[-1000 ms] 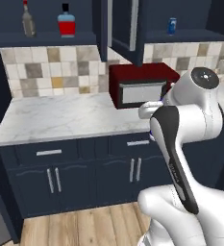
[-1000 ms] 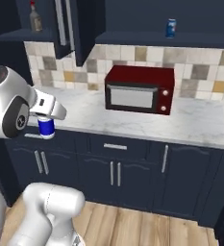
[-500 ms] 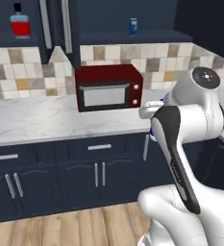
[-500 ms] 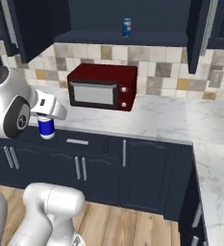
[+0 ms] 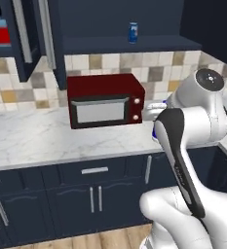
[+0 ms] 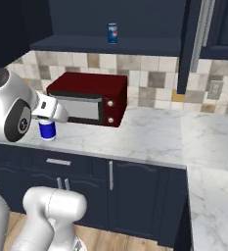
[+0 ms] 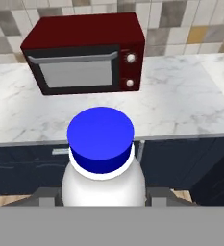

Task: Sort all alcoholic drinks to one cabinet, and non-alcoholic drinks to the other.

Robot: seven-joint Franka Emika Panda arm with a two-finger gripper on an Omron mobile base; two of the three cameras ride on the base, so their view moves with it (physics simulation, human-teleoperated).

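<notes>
My jaws hold the white bottle (image 7: 103,178) by its body, under the blue cap (image 7: 100,133), in the air before the worktop (image 6: 154,135) front edge. I judge it light, stiff, smooth; a mid-body grip is safest. The blue can (image 5: 133,32) stands on the open cabinet shelf (image 5: 129,44) above.

glossy white bottle (image 7: 103,180), veined marble counter (image 7: 180,105)

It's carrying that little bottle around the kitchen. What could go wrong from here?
The claw grips the white bottle high on its body, so it could tip or slip out while moving. Lifting it toward the shelf with the blue can, the bottle might bump the red microwave or knock the can over.
</notes>
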